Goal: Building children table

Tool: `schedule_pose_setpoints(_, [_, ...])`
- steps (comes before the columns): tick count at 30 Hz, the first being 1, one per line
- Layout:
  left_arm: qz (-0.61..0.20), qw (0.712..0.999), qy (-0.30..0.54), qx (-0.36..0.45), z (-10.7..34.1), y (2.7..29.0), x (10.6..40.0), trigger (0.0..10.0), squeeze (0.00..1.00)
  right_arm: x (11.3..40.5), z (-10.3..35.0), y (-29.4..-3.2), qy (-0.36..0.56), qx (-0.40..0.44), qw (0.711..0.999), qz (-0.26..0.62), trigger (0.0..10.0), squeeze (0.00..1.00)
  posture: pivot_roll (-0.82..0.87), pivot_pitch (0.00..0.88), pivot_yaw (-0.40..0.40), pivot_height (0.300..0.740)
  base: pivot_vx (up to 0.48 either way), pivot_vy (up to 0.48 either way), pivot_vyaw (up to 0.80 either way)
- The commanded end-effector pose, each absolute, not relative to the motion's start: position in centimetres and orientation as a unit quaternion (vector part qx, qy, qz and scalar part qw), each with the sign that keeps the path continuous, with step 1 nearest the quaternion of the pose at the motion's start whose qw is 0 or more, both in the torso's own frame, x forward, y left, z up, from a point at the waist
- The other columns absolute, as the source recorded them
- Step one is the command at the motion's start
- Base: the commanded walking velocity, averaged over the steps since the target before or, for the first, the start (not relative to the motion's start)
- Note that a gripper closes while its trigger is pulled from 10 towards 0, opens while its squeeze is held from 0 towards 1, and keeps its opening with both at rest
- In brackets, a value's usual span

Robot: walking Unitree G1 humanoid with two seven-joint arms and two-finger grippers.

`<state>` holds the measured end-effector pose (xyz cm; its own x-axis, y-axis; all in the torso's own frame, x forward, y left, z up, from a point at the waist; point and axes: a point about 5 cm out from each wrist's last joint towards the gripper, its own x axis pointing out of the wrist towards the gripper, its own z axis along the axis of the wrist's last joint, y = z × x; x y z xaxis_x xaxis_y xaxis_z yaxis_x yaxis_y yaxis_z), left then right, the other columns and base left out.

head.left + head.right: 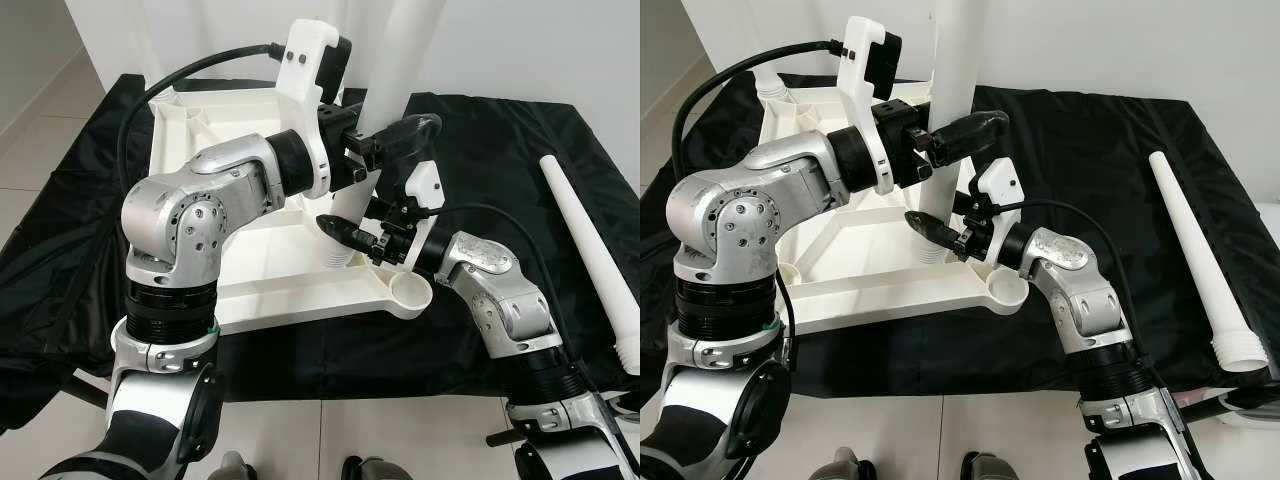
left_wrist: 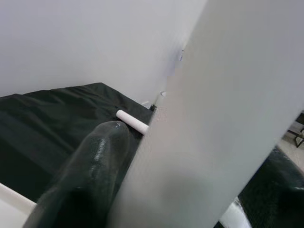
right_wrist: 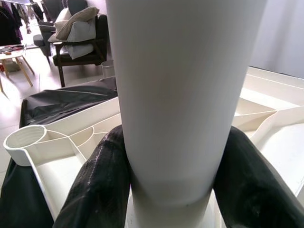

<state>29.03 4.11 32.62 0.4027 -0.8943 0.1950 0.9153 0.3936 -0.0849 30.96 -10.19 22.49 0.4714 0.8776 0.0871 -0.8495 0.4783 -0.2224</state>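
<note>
A white children's table top lies upside down on a black cloth. One white table leg is held upright over its underside. My left gripper is shut on the table leg partway up, with one black finger pressed against its side. Lower down, near the base, my right gripper is also shut on the table leg, its fingers wrapped around both sides. A second loose leg lies on the cloth to the right, apart from both grippers.
An open round corner socket sits at the table top's near right corner. The black cloth covers a work table up to a white wall. An armchair stands farther off in the room.
</note>
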Motion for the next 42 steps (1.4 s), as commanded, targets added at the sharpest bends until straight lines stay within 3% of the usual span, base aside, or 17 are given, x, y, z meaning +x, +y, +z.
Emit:
schedule_pose_setpoints(1, [-0.564, 0.819, -0.067, -0.082, 33.1, 3.4, 28.4, 10.0, 1.00, 30.6, 22.5, -9.6, -0.097, -0.078, 0.845, 0.520, 10.0, 0.00, -0.03, 0.096, -0.005, 0.740, 0.000, 0.000, 0.00])
schedule_pose_setpoints(9, [-0.560, 0.822, -0.066, -0.081, 33.2, 3.6, 28.5, 10.0, 1.00, 30.5, 22.5, -9.5, -0.097, -0.075, 0.843, 0.524, 10.0, 0.00, -0.02, 0.098, -0.007, 0.740, 0.000, 0.000, 0.00])
schedule_pose_setpoints(10, [-0.559, 0.823, -0.067, -0.080, 33.1, 3.7, 28.5, 10.0, 0.35, 30.6, 22.5, -9.6, -0.096, -0.072, 0.843, 0.524, 10.0, 0.00, -0.02, 0.099, -0.007, 0.740, 0.000, 0.000, 0.00])
schedule_pose_setpoints(11, [-0.555, 0.825, -0.068, -0.079, 33.1, 4.0, 28.6, 10.0, 0.64, 30.6, 22.6, -9.6, -0.096, -0.070, 0.844, 0.523, 10.0, 0.00, -0.02, 0.102, -0.007, 0.740, 0.000, 0.000, 0.00])
schedule_pose_setpoints(12, [-0.555, 0.825, -0.068, -0.079, 33.1, 4.0, 28.6, 10.0, 0.64, 30.6, 22.6, -9.6, -0.096, -0.070, 0.844, 0.523, 10.0, 0.00, -0.02, 0.102, -0.007, 0.740, 0.000, 0.000, 0.00])
schedule_pose_setpoints(13, [-0.551, 0.828, -0.068, -0.080, 33.1, 4.1, 28.7, 10.0, 0.95, 30.6, 22.6, -9.7, -0.095, -0.068, 0.845, 0.522, 10.0, 0.00, -0.02, 0.104, -0.006, 0.740, 0.000, 0.000, 0.00])
schedule_pose_setpoints(19, [-0.540, 0.836, -0.066, -0.072, 32.9, 4.5, 29.1, 10.0, 1.00, 30.6, 22.6, -9.8, -0.095, -0.063, 0.845, 0.522, 10.0, 0.00, -0.02, 0.108, -0.005, 0.740, 0.000, 0.000, 0.00])
schedule_pose_setpoints(20, [-0.533, 0.841, -0.067, -0.070, 32.9, 4.8, 29.3, 10.0, 0.00, 30.5, 22.6, -9.8, -0.096, -0.059, 0.845, 0.523, 10.0, 0.00, -0.02, 0.109, -0.004, 0.740, 0.000, 0.000, 0.00])
schedule_pose_setpoints(32, [-0.503, 0.860, -0.074, -0.045, 32.2, 6.4, 29.8, 10.0, 0.00, 30.6, 22.8, -10.4, -0.105, -0.036, 0.854, 0.509, 10.0, 0.00, -0.02, 0.113, -0.004, 0.740, 0.000, 0.000, 0.00])
schedule_pose_setpoints(42, [-0.520, 0.848, -0.091, -0.047, 32.4, 6.6, 28.8, 10.0, 0.00, 30.8, 22.4, -10.9, -0.098, -0.023, 0.867, 0.488, 10.0, 0.00, -0.02, 0.117, -0.008, 0.740, 0.000, 0.000, 0.00])
